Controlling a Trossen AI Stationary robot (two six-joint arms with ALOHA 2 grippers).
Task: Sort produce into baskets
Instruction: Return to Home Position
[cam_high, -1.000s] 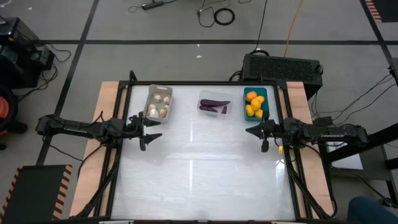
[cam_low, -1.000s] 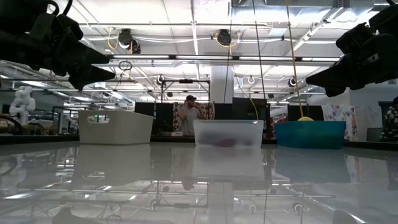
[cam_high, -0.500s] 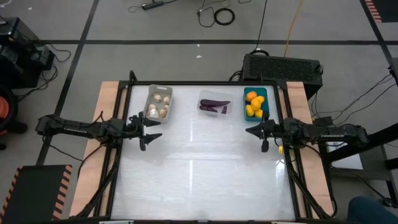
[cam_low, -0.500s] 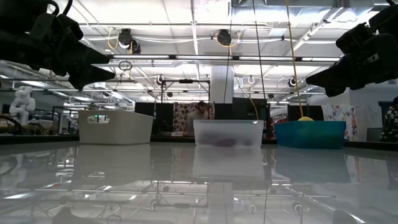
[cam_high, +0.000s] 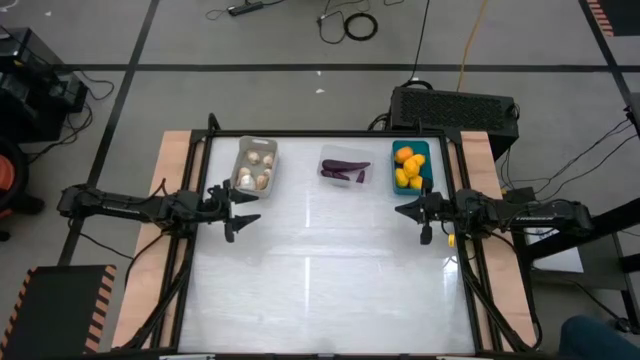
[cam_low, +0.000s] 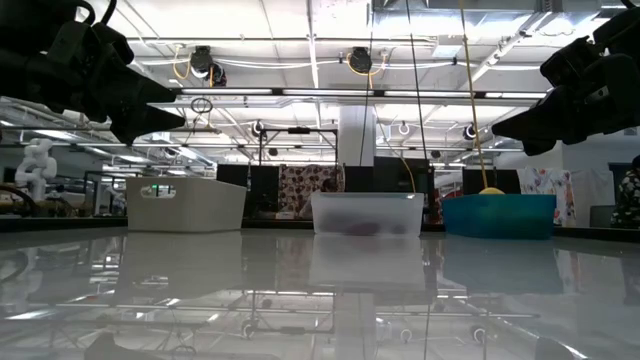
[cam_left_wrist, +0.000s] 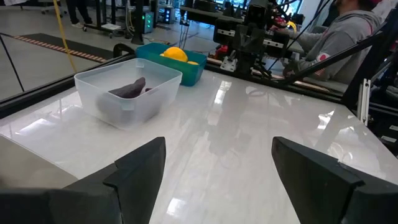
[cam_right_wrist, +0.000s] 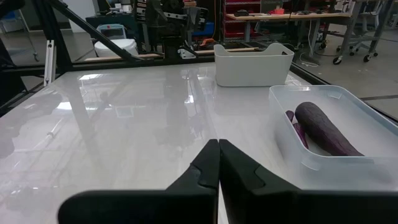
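Three baskets stand in a row at the table's far edge. The light grey basket (cam_high: 255, 164) holds several whitish mushrooms, the clear basket (cam_high: 346, 168) holds dark purple eggplants (cam_right_wrist: 326, 129), and the teal basket (cam_high: 410, 166) holds several yellow-orange fruits (cam_left_wrist: 175, 54). My left gripper (cam_high: 243, 209) hovers open and empty at the table's left side, nearer than the grey basket. My right gripper (cam_high: 411, 212) hovers shut and empty at the table's right side, nearer than the teal basket.
A black vented box (cam_high: 455, 106) sits on the floor beyond the table's far right corner. The glossy white tabletop (cam_high: 320, 270) lies bare between and in front of the grippers. Wooden side strips (cam_high: 150, 260) flank the table.
Both arms and all baskets have kept still. A person in the room behind the table has walked out of the low view.
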